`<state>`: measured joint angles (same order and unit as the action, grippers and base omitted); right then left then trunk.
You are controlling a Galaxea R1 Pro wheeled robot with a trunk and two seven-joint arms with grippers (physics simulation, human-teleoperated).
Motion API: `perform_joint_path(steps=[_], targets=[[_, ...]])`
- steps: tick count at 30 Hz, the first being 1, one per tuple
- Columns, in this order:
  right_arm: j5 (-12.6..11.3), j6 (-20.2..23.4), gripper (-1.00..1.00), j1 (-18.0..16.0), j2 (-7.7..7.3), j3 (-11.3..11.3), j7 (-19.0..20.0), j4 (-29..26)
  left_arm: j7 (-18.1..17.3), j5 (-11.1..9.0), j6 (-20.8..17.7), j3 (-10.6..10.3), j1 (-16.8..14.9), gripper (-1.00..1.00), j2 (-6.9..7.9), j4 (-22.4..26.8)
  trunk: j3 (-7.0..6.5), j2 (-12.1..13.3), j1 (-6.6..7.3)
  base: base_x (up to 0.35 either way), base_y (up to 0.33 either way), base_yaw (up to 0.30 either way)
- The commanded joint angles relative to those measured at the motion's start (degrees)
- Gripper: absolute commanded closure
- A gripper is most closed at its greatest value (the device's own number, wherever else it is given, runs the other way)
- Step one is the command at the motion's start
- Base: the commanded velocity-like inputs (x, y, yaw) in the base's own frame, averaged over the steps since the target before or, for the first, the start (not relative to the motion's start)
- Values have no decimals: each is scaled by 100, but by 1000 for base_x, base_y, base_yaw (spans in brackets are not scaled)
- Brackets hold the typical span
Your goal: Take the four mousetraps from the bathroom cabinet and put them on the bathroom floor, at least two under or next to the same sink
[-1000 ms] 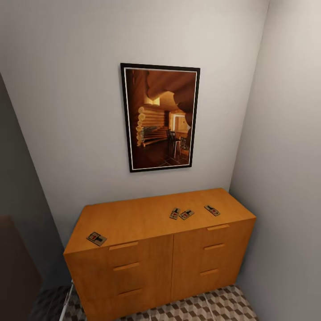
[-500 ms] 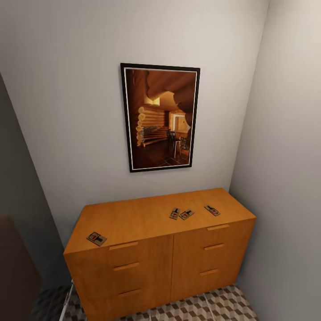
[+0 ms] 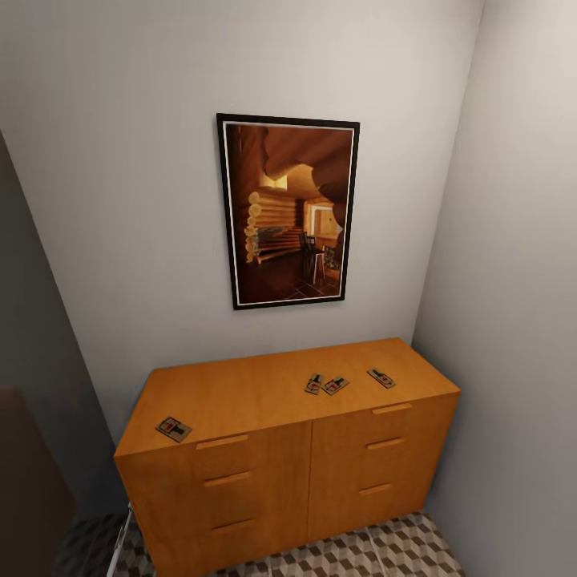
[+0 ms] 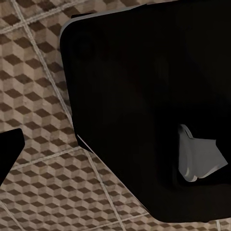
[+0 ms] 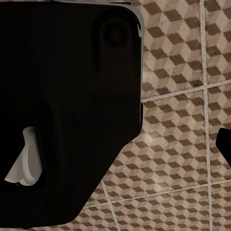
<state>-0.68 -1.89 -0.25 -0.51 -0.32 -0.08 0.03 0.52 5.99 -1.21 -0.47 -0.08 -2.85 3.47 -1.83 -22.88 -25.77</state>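
Four mousetraps lie flat on top of the orange-brown cabinet (image 3: 264, 473) in the head view. One mousetrap (image 3: 173, 429) sits near the front left corner. Two mousetraps (image 3: 314, 385) (image 3: 336, 385) lie side by side right of centre, and another mousetrap (image 3: 381, 377) lies further right. The cube-patterned bathroom floor (image 3: 385, 553) shows below the cabinet. In the left wrist view a dark fingertip (image 4: 9, 151) of my left gripper stands at the picture's edge over the floor (image 4: 43, 96). In the right wrist view a dark fingertip (image 5: 224, 144) likewise stands at the edge. Nothing is between the fingers.
A framed picture (image 3: 288, 210) hangs on the wall above the cabinet. A side wall (image 3: 513, 320) closes in the cabinet's right end, and a dark panel (image 3: 32, 481) stands at its left. My black base (image 4: 144, 106) (image 5: 62, 110) looms in both wrist views.
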Motion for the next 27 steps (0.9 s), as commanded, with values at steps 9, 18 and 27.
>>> perform_joint_path(steps=[9, 18, 27], targets=[[-3, -21, -100, -2, 2, -3, -1, 6, 15, 60, -11, 2, 3, -100, -2, 11, 2, -4, -2, 0, 0, 0], [10, -15, -100, -2, -1, -3, -1, 6, 11, 60, -11, -5, 1, -100, 4, 12, 2, -4, -2, 0, 0, 0], [35, -14, -100, -2, 7, 5, -1, 6, 10, 52, -11, -7, 0, -100, 11, 38, 2, -4, -2, 0, 0, 0]])
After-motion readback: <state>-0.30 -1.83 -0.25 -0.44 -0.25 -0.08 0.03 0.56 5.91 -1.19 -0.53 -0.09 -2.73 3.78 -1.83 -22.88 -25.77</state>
